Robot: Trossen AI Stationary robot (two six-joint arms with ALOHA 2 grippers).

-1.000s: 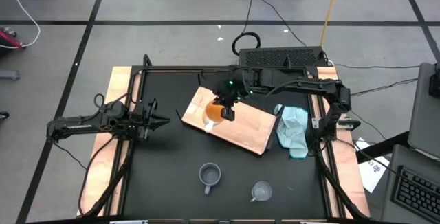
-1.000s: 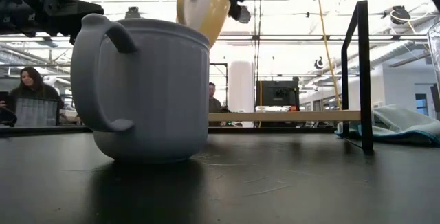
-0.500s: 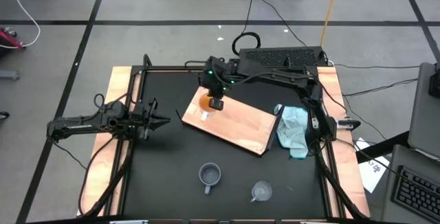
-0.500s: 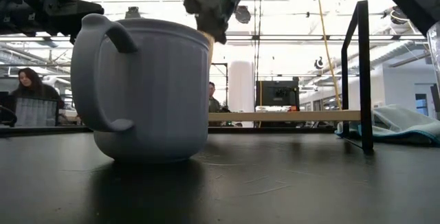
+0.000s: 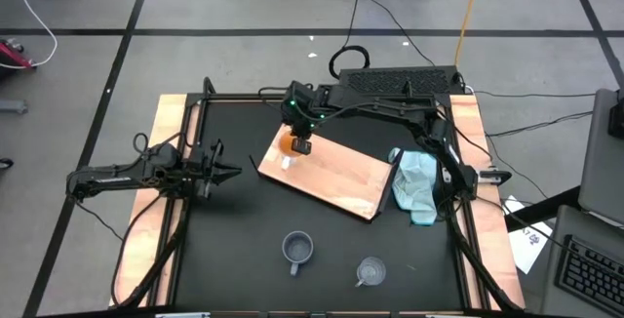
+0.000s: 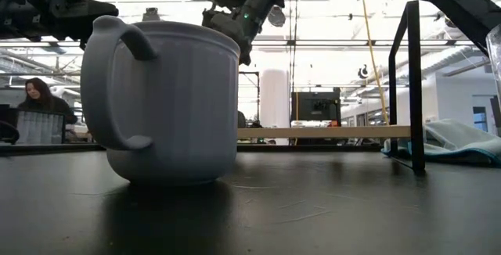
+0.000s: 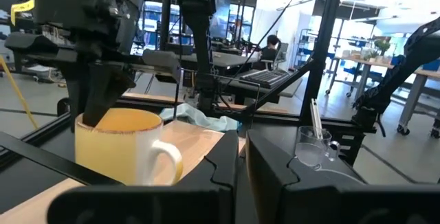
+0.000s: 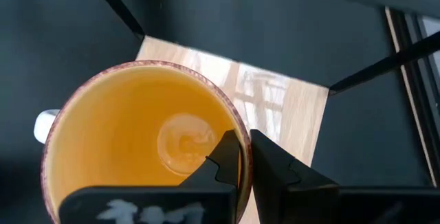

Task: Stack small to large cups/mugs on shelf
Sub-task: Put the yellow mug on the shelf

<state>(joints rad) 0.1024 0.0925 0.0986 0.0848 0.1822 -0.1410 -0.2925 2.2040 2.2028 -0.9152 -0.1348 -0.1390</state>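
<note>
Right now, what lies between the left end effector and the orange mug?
Only bare black tabletop, seen in the high view, separates the left end effector from the orange mug on the board.

The shelf (image 5: pixel 336 177) is a board of light wood with a smooth, slightly shiny face that reflects light near the orange mug (image 8: pixel 141 138). This mug looks like glazed ceramic, glossy inside, with a white handle. The grey-blue mug (image 6: pixel 168 102) has a matt, even surface with fine vertical ribs. The glass cup (image 7: pixel 313 145) is clear and shiny. The counter (image 5: pixel 244 250) is black and matt with faint scratches. The cloth (image 5: pixel 417 186) is soft, crumpled light blue fabric. The right gripper (image 8: pixel 244 157) looks like dark matt plastic.
</note>
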